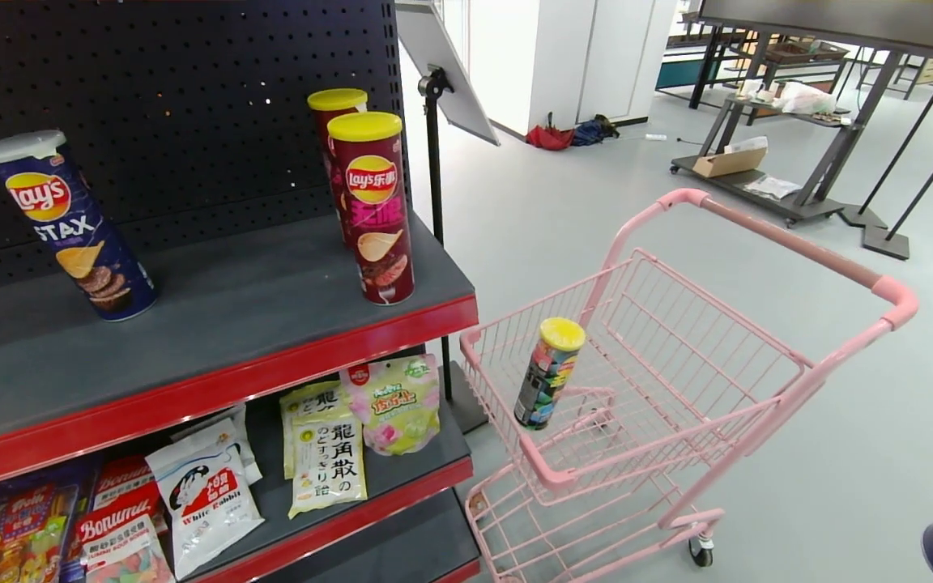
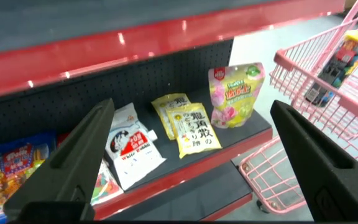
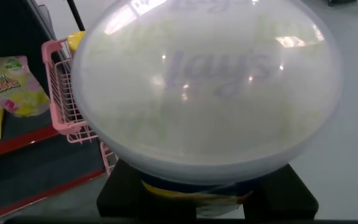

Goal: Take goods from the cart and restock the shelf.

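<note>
Held can (image 3: 207, 87): blue, clear lid, pinched in R gripper (image 3: 207, 198). Lid end sits right up against the wrist cam, so the jaw contact is mostly hidden behind it. In head view it's low at the right edge, to the right of the cart (image 1: 758, 243) and well apart from the shelves.

Cans, 5 total:
- 1 held
- 1 cart can (image 1: 549, 372), yellow lid, standing in the basket corner nearest the shelves
- 3 on top shelf (image 1: 232, 324): blue shelf can (image 1: 70, 231) w/ white lid at the left; front maroon can (image 1: 377, 219) and rear maroon can (image 1: 335, 105), both yellow lids, one right behind the other near the right end

L gripper (image 2: 188, 118): jaws spread wide, nothing between the fingers (image 2: 73, 162). Sits below top-shelf level, facing the lower shelf (image 2: 229, 152).

Lower shelf there: 2 yellow bags (image 2: 194, 127) overlapping, 1 green-pink bag (image 2: 235, 93) just beside them, a white bag (image 2: 129, 149), more packs further left.
</note>
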{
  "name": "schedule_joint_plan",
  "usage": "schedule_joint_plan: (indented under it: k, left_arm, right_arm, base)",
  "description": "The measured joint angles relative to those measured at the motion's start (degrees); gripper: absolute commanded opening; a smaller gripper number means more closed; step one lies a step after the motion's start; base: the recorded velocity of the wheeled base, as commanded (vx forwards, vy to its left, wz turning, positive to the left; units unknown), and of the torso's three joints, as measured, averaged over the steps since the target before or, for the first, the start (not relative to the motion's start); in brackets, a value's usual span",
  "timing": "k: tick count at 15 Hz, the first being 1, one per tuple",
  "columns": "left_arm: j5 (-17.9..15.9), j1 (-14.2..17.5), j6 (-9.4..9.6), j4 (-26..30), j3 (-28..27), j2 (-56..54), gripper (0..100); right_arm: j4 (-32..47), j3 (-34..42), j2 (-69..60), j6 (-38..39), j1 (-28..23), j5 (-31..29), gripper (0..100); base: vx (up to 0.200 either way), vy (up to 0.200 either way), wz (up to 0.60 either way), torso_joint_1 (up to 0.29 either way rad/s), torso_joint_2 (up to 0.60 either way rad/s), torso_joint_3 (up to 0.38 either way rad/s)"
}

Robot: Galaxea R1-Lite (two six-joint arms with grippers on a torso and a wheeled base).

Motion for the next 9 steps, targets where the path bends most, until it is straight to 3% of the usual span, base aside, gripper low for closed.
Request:
schedule_joint_plan:
  k: [9]
  left_arm:
    - [0.0, 0.0, 0.00, 0.0, 0.0, 0.0, 100]
  right_arm:
    - [0.0, 0.8, 0.2, -0.3, 0.4, 0.5, 0]
  base:
    - [0.000, 0.000, 0.00, 0.173, -0.41, -0.248]
